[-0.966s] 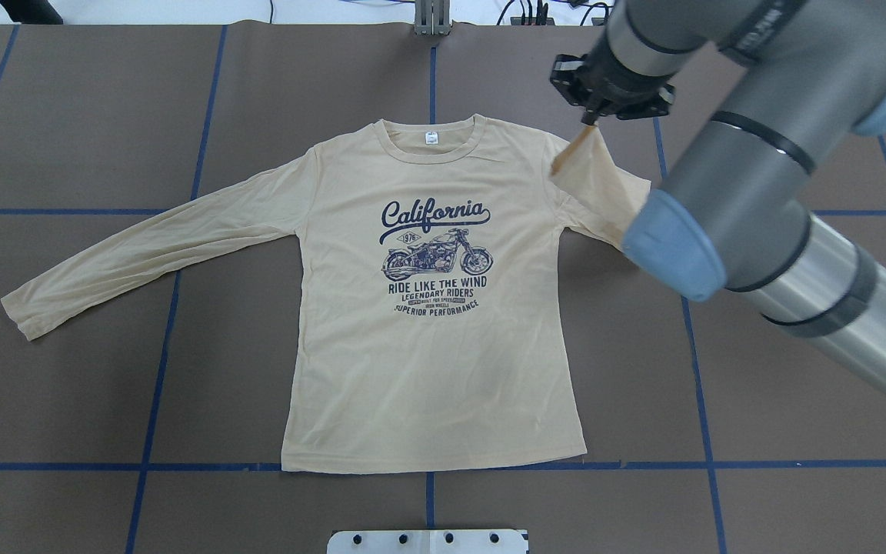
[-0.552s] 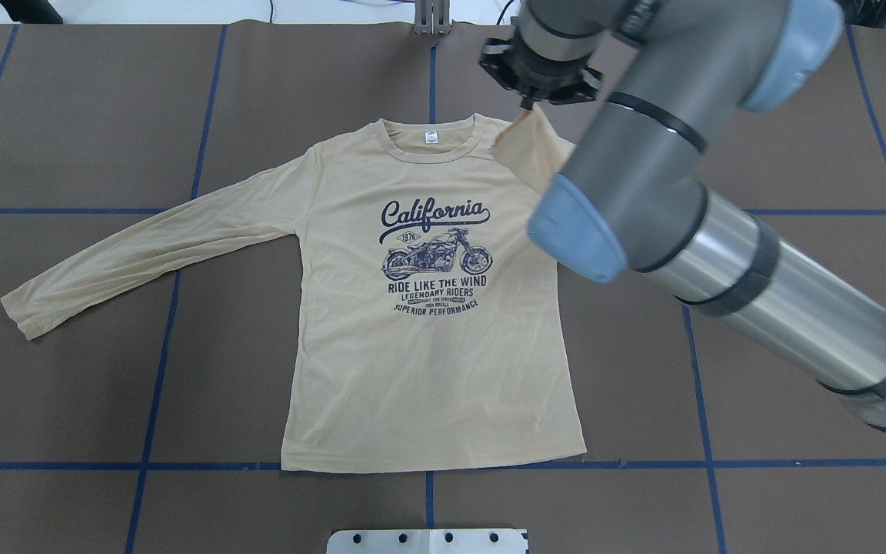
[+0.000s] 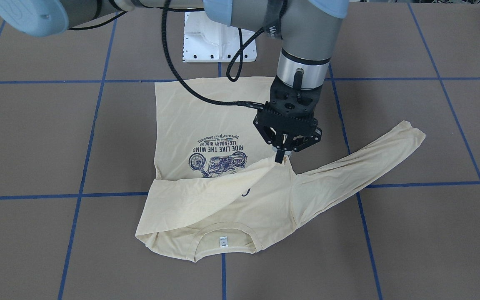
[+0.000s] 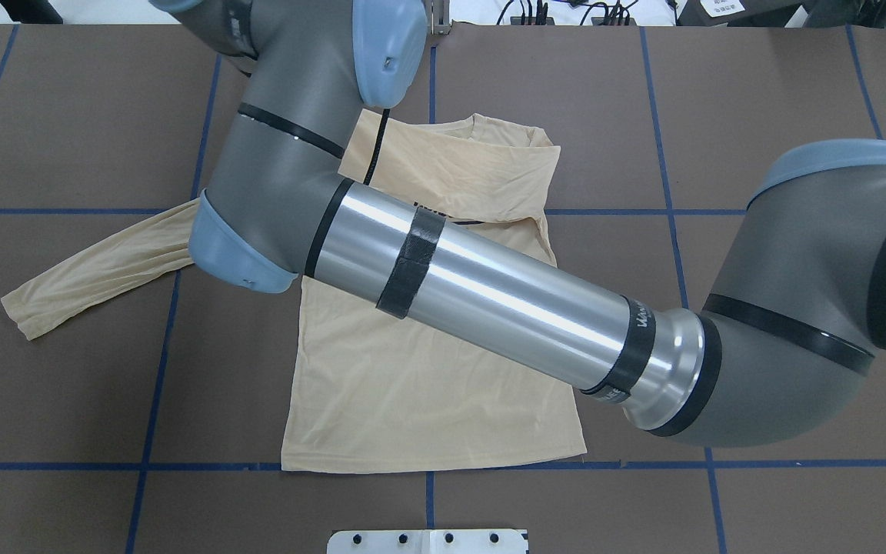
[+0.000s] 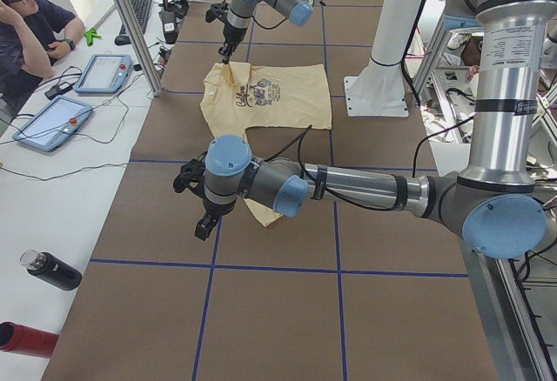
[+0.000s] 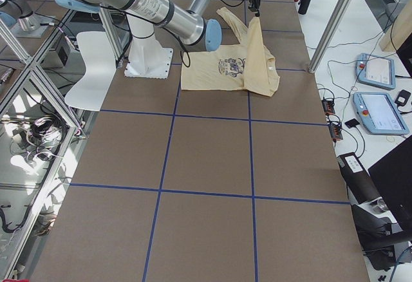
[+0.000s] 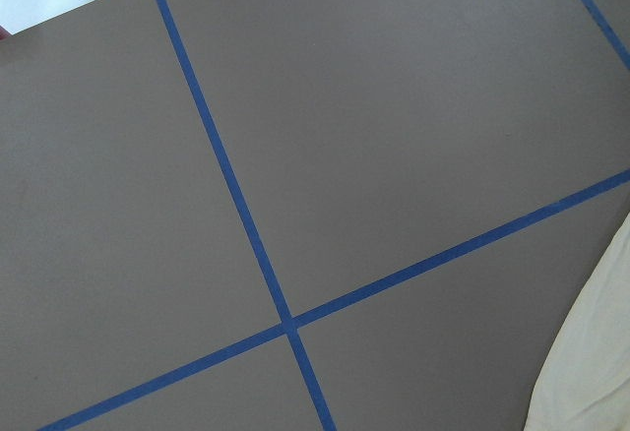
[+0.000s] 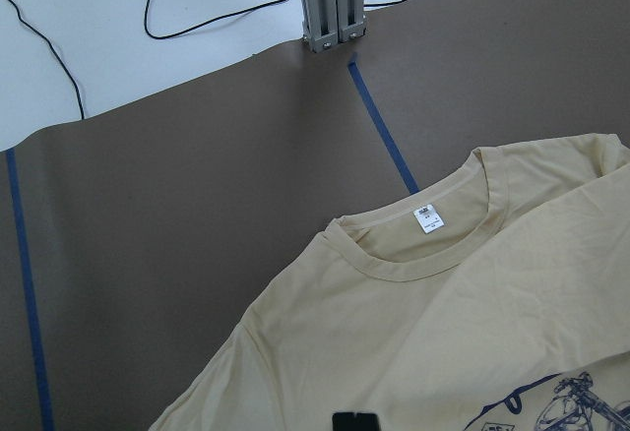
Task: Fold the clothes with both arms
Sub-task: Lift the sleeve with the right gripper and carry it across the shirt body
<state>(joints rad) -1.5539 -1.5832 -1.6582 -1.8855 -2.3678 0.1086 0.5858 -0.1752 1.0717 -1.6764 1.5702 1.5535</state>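
Observation:
The cream-yellow shirt (image 3: 190, 108) lies face up on the brown table; it also shows in the overhead view (image 4: 412, 385). My right gripper (image 3: 281, 157) is shut on the right sleeve's cuff and holds it just above the chest. The right sleeve (image 3: 206, 196) drapes across the upper print. The collar with its white tag (image 3: 223, 241) shows in the right wrist view too (image 8: 425, 219). The left sleeve (image 3: 361, 162) lies spread out flat. My left gripper (image 5: 202, 223) hovers near that sleeve's end. I cannot tell whether it is open or shut.
The white pedestal base (image 3: 219, 37) stands at the robot's side of the table. Blue tape lines (image 7: 246, 234) grid the brown surface. An operator (image 5: 35, 24), tablets (image 5: 104, 72) and bottles (image 5: 50, 270) are beyond the table's far side. An aluminium post (image 8: 330, 3) stands there too.
My right gripper has carried the right sleeve's cuff leftward from the right shoulder across the chest. The sleeve now covers the upper print, and the right arm hides much of the shirt from overhead.

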